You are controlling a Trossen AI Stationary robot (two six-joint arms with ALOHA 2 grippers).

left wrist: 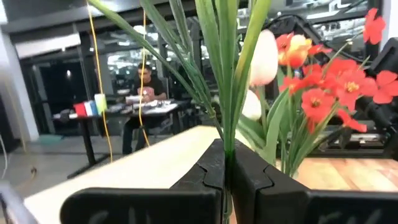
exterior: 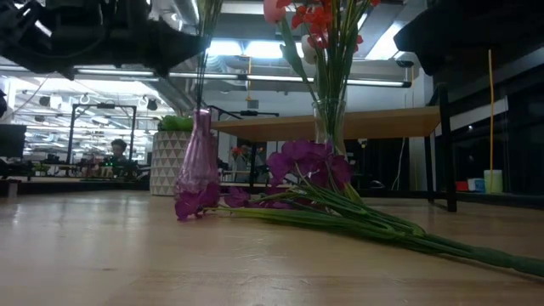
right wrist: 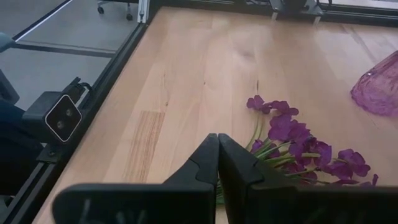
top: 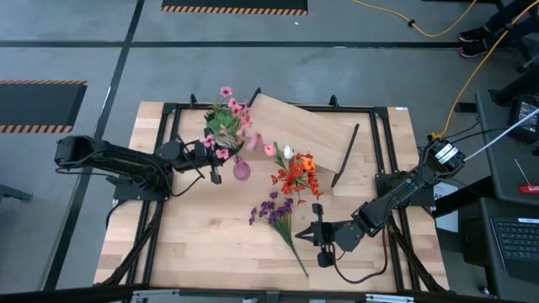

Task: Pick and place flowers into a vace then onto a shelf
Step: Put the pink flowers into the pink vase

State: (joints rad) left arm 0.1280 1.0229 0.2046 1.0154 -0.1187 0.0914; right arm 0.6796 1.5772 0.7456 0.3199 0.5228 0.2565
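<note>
Your left gripper (left wrist: 225, 171) has its fingers clamped on green stems (left wrist: 227, 74) beside the pink vase (top: 241, 169). Your right gripper's (right wrist: 217, 163) fingers are pressed together, empty, over the purple flowers (top: 274, 209) on the desk (top: 194, 244).

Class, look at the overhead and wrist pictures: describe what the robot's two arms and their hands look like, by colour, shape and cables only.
Both arms are dark, nearly black, built from slim jointed segments with black cables trailing from their bases. The left hand and the right hand each end in two flat, matte black fingers. Up close, the left fingers and right fingers have stepped, angular inner edges that taper to a narrow tip.
</note>
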